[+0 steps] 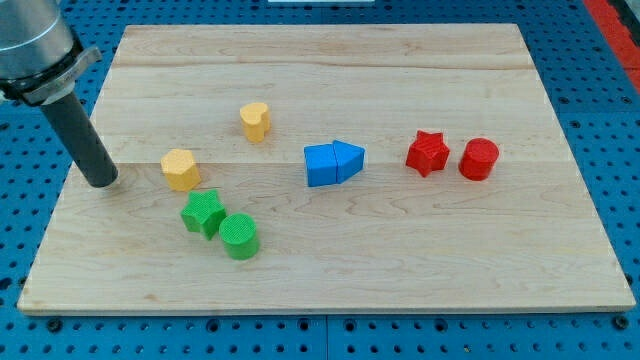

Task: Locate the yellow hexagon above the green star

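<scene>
The yellow hexagon (181,169) lies on the wooden board at the view's left, just above and slightly left of the green star (203,213); the two are very close, nearly touching. My tip (102,181) rests on the board to the left of the yellow hexagon, a short gap away, not touching it. The dark rod rises from there to the view's top left corner.
A green cylinder (240,236) touches the green star's lower right. Another yellow block (256,121) sits above and to the right. A blue cube (322,165) and blue wedge (349,160) lie together mid-board. A red star (427,153) and red cylinder (479,159) sit at the right.
</scene>
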